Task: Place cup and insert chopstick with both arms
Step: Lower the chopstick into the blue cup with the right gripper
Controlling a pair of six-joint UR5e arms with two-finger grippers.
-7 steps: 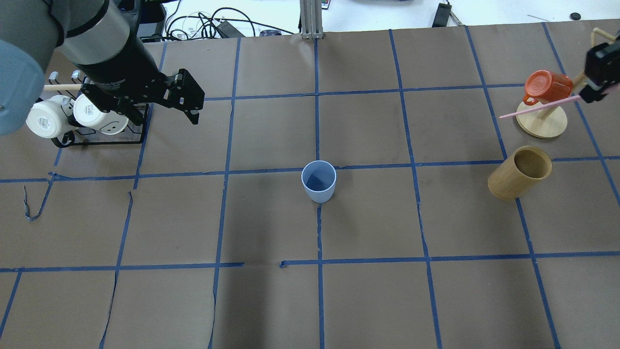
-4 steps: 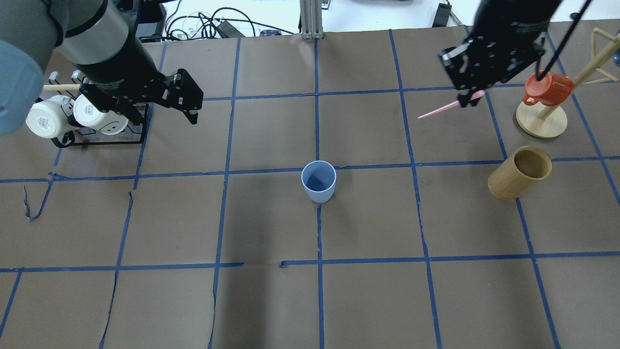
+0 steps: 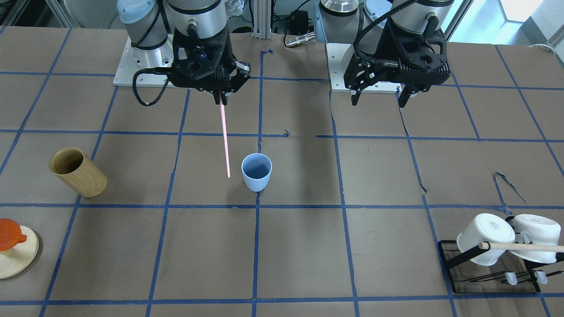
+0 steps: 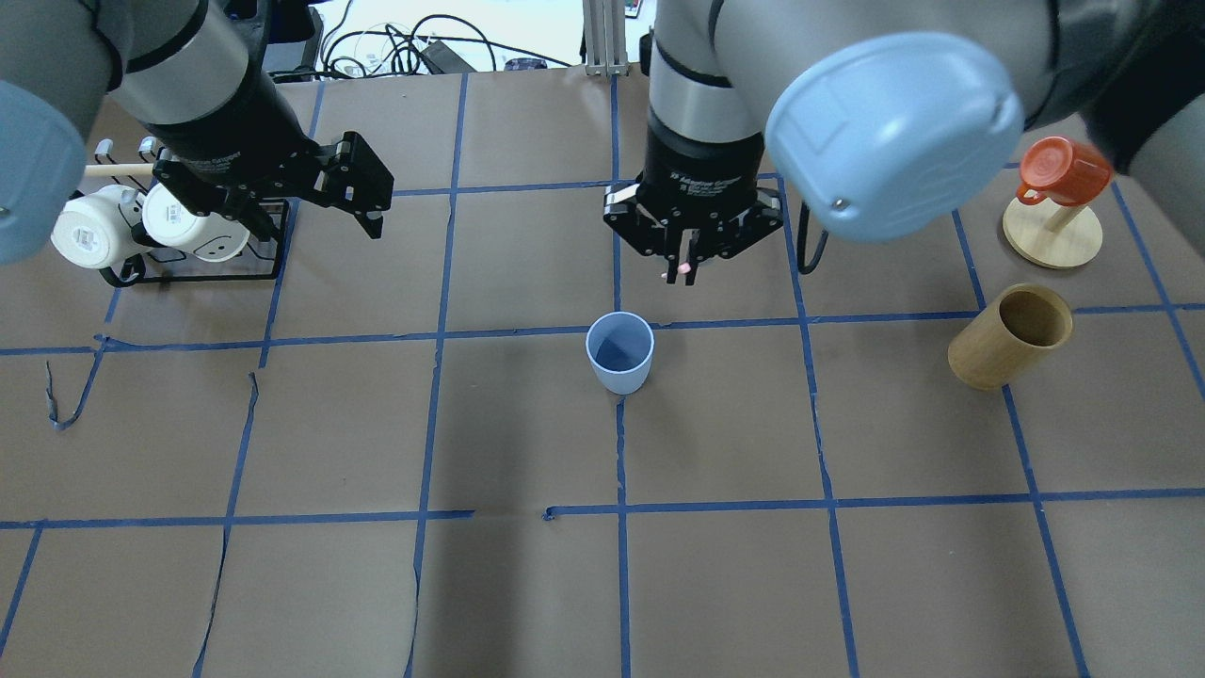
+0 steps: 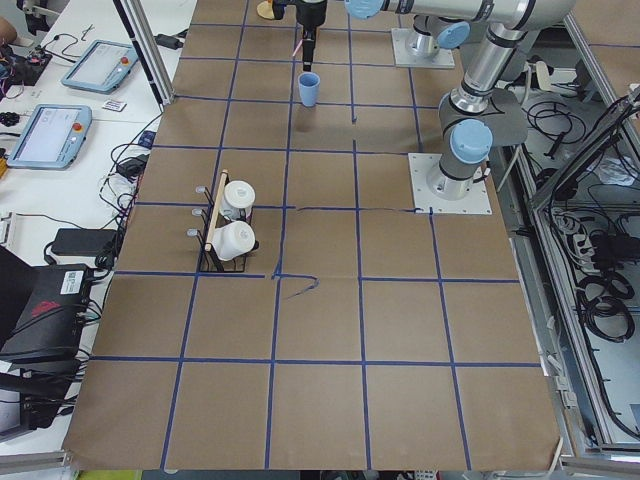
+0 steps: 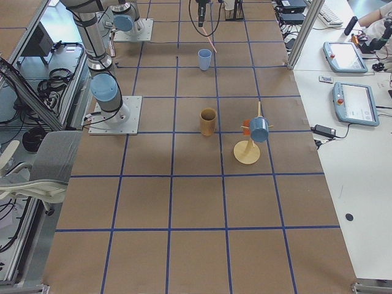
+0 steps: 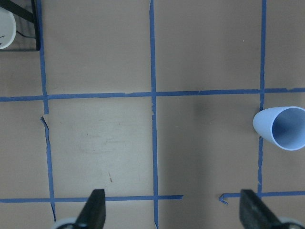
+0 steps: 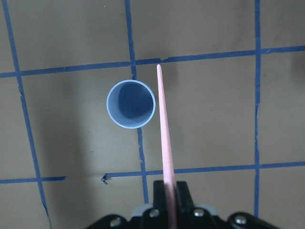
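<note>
The brown papered table (image 4: 847, 584), marked into squares by blue tape, lies under both grippers. The right arm (image 4: 885, 122) reaches out over the middle of it, and the left arm (image 4: 188, 75) hangs over its own side.

The right gripper (image 3: 221, 96) points straight down with its jaws pinched narrow on the top end of a pink chopstick (image 3: 225, 136). The left gripper (image 3: 379, 100) also points down, with its jaws spread wide and nothing between them.

A black wire rack (image 4: 188, 259) holding two white mugs (image 4: 94, 231) sits well away from the left gripper, on its outer side. A wooden mug stand (image 4: 1052, 231) carrying an orange mug (image 4: 1064, 169) stands well out from the right gripper on the far right. A wooden cup (image 4: 1009, 337) sits nearer to the right gripper than the stand and is still well apart from it.

The blue cup (image 4: 619, 353) stands upright and open on the table, below the right gripper and a little to one side, well away from the left gripper. The chopstick hangs down from the right gripper with a slight tilt. In the right wrist view its shaft runs just beside the cup's rim, and its tip is outside the mouth.
</note>
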